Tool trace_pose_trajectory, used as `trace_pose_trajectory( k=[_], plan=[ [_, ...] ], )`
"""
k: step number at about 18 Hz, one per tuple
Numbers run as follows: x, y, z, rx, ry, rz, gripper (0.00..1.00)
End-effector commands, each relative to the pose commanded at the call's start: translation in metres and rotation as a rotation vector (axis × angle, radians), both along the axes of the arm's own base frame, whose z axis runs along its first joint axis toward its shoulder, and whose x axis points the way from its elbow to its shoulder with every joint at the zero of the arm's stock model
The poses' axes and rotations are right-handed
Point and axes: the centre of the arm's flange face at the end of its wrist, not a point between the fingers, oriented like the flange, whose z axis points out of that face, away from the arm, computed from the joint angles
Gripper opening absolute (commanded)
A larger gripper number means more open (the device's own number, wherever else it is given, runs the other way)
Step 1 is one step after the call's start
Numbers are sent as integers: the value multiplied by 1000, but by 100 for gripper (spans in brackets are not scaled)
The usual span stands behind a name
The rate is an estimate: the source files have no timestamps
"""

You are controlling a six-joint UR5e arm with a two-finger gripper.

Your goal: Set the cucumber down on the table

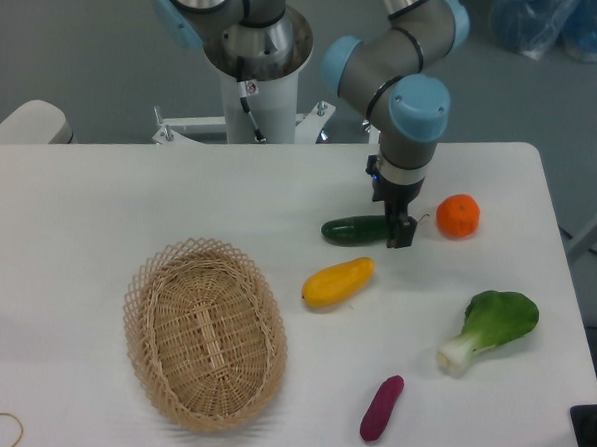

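The dark green cucumber (355, 230) lies flat on the white table (100, 193), just above the yellow vegetable. My gripper (400, 231) points straight down at the cucumber's right end, with its fingers standing either side of that end. The jaws look spread and no longer clamp the cucumber, which rests on the tabletop. The cucumber's right tip is hidden behind the fingers.
An orange (458, 216) sits just right of the gripper. A yellow vegetable (337, 282) lies below the cucumber. A bok choy (491, 328) is at the right, a purple eggplant (381, 408) at the front and a wicker basket (205, 332) at the front left.
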Motion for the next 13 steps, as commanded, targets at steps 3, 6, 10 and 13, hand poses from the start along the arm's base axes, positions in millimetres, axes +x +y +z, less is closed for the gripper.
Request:
trace_pose_trajectory(
  k=[3, 6, 10, 13],
  plan=[
    [-12, 6, 35, 41, 60, 23, 100],
    [-31, 14, 71, 107, 109, 79, 100],
    [-60, 23, 116, 158, 175, 183, 100],
    [-79, 31, 144, 173, 189, 201, 100]
  ],
)
